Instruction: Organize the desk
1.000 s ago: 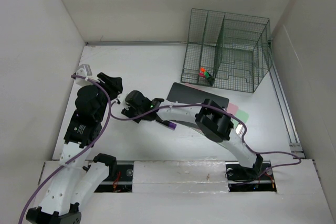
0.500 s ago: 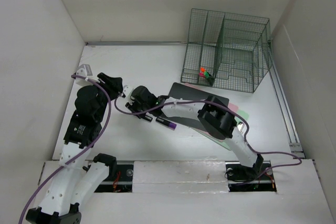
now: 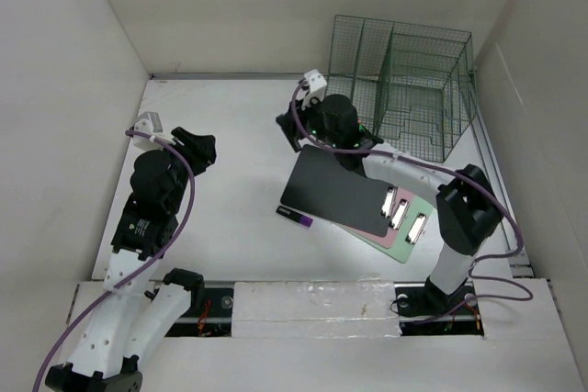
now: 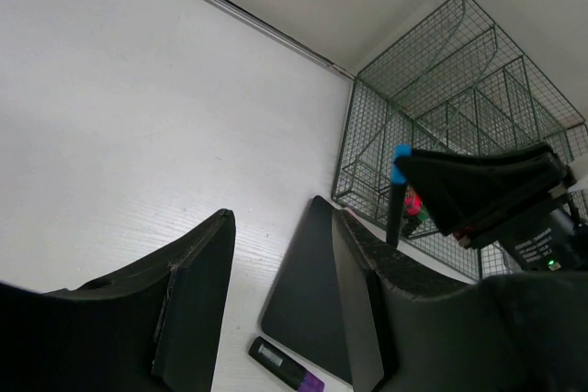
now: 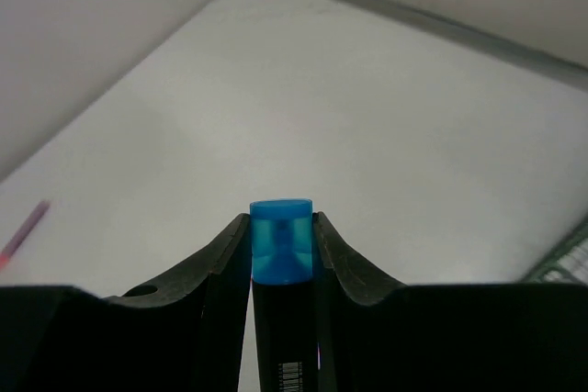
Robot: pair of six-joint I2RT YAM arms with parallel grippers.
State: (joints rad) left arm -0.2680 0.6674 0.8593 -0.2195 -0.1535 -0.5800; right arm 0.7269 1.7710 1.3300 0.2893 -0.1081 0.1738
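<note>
The white desk (image 3: 234, 112) carries a black clipboard (image 3: 335, 188) and a black marker with a purple cap (image 3: 296, 218) at its near left corner. My right gripper (image 3: 299, 121) hangs in front of the dark green wire rack (image 3: 404, 89), shut on a black marker with a blue cap (image 5: 281, 240), held upright; this marker also shows in the left wrist view (image 4: 398, 195). My left gripper (image 3: 197, 149) is open and empty above the desk's left side. Between its fingers (image 4: 197, 291) I see the clipboard (image 4: 308, 309) and purple-capped marker (image 4: 285, 369).
Pink and green sheets (image 3: 409, 240) stick out from under the clipboard, with white strips on them. Something red and green (image 4: 412, 201) sits in the rack's front compartment. White walls close the desk in on three sides. A thin pink pen (image 5: 26, 227) lies far left.
My right arm has swung from beside the left gripper to the back right, up to the rack front. The clipboard is now uncovered. The left arm and purple-capped marker have not moved.
</note>
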